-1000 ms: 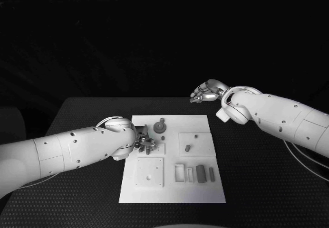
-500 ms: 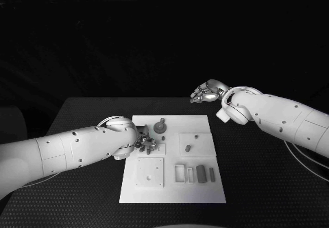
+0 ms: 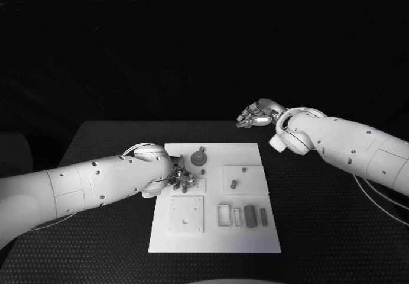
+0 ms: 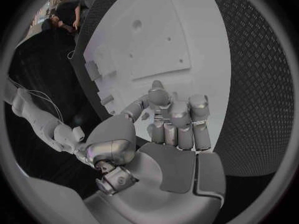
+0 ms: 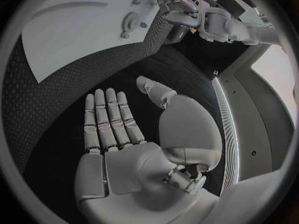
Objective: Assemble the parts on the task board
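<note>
The white task board (image 3: 217, 236) lies in the middle of the black table. My left hand (image 3: 181, 177) hangs over its left side with fingers curled, and thumb and fingers (image 4: 156, 92) seem to pinch a small grey part there. A round gear (image 3: 198, 158) sits at the board's far end, also seen as the gear (image 5: 131, 21). Two small pegs (image 3: 233, 184) stand on the right square plate. My right hand (image 3: 258, 113) is raised beyond the board's far right corner, its fingers (image 5: 109, 119) loosely curled and side by side, holding nothing.
A square plate with a hole (image 3: 186, 214) and a row of slots and dark blocks (image 3: 249, 216) fill the board's near end. Bare black tabletop (image 3: 324, 213) lies on both sides of the board. The left forearm (image 3: 85, 189) crosses the table's left side.
</note>
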Available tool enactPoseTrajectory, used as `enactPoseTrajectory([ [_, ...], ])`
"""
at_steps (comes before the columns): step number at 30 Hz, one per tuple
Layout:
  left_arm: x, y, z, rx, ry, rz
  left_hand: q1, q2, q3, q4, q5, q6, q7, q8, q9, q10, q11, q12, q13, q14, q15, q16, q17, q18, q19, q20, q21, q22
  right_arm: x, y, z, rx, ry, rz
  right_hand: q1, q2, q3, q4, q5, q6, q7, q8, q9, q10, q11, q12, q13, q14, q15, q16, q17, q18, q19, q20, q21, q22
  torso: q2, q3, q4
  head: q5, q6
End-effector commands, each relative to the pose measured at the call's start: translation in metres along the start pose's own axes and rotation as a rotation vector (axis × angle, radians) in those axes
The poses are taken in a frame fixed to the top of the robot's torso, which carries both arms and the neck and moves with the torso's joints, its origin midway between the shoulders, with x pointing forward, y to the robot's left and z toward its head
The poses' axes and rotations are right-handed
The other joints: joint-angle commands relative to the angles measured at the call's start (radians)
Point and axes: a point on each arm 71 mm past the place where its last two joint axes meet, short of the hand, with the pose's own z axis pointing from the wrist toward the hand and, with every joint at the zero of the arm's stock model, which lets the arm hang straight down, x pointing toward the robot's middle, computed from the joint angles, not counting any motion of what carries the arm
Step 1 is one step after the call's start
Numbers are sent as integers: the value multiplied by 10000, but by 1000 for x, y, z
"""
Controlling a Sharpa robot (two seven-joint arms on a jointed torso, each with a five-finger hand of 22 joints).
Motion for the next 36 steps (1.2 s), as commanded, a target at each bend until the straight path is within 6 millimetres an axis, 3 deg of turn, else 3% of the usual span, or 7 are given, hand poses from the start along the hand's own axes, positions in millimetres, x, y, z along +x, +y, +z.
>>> enactPoseTrajectory([
  [1, 4, 3, 1, -270, 302, 137, 303, 453, 15, 162, -130, 38, 13, -39, 4, -9, -36, 56, -15, 12, -56, 1, 1, 9, 15, -1077, -19, 45, 1, 1, 0, -60, 124, -55, 13, 44, 3, -76, 31, -76, -25, 47, -14, -10, 16, -56, -9, -67, -17, 56, -17, -88, -89, 4, -52, 15, 7, -1, -4, 4, 2],
  [6, 3, 3, 1, -221, 125, 37, 20, 368, -22, 536, -391, 44, 8, -54, -4, -16, -39, 62, -33, 1, -63, 5, 5, 28, -10, -1087, -27, 53, 1, 0, 0, -51, 132, -56, 18, 45, 5, -79, 31, -76, -25, 48, -14, -10, 16, -55, -9, -67, -17, 56, -18, -88, -89, 3, -54, 17, 3, -11, -2, -12, 15],
  [12, 3, 3, 1, -233, 124, 40, -94, 495, 28, 696, -327, 53, 3, -53, 1, -18, -44, 77, -37, 1, -70, 16, 12, 41, -17, -1097, -7, 73, 1, 1, 0, -58, 132, -55, 24, 46, 8, -83, 30, -77, -25, 48, -15, -10, 16, -56, -9, -68, -17, 57, -18, -87, -89, 3, -56, 19, 8, -8, 6, -20, 18],
  [18, 3, 4, 1, -283, 108, 21, -582, -197, -84, 1272, -2010, 55, -31, -59, 15, -39, -67, 109, -51, -4, -99, 23, 21, 119, -65, -1145, -17, 91, 1, 0, 0, -46, 123, -56, 30, 45, 10, -89, 28, -77, -25, 49, -16, -10, 16, -56, -9, -69, -17, 57, -18, -86, -90, 2, -59, 22, 3, -4, 1, -22, 17],
  [21, 3, 5, 1, -291, 82, 21, -708, -720, -132, 1462, -3080, 48, -39, -64, 23, -48, -83, 122, -63, -6, -113, 14, 19, 168, -80, -1173, -22, 95, 1, 0, 0, -48, 126, -57, 33, 44, 11, -91, 27, -78, -25, 49, -17, -10, 16, -56, -9, -70, -17, 58, -18, -86, -90, 3, -60, 23, 4, -5, 7, -27, 21],
  [25, 3, 4, 1, -273, 93, 41, -729, -1168, -192, 1472, -3176, 49, -44, -64, 31, -51, -92, 128, -73, -1, -123, 6, 16, 203, -75, -1194, -24, 94, 1, 0, 0, -49, 127, -56, 37, 43, 12, -94, 26, -78, -25, 50, -17, -11, 16, -56, -9, -71, -16, 58, -19, -87, -90, 3, -62, 26, 1, -6, 6, -27, 23],
  [36, 2, 6, 1, -261, -54, -41, -743, -1753, -272, 1462, -3217, 44, -48, -60, 53, -53, -96, 132, -87, 4, -129, -8, 11, 235, -48, -1208, -38, 72, 1, 0, 0, -40, 127, -58, 42, 42, 14, -99, 26, -79, -24, 51, -19, -12, 17, -56, -9, -73, -15, 59, -20, -87, -89, 4, -66, 32, 8, -12, 8, -38, 9],
])
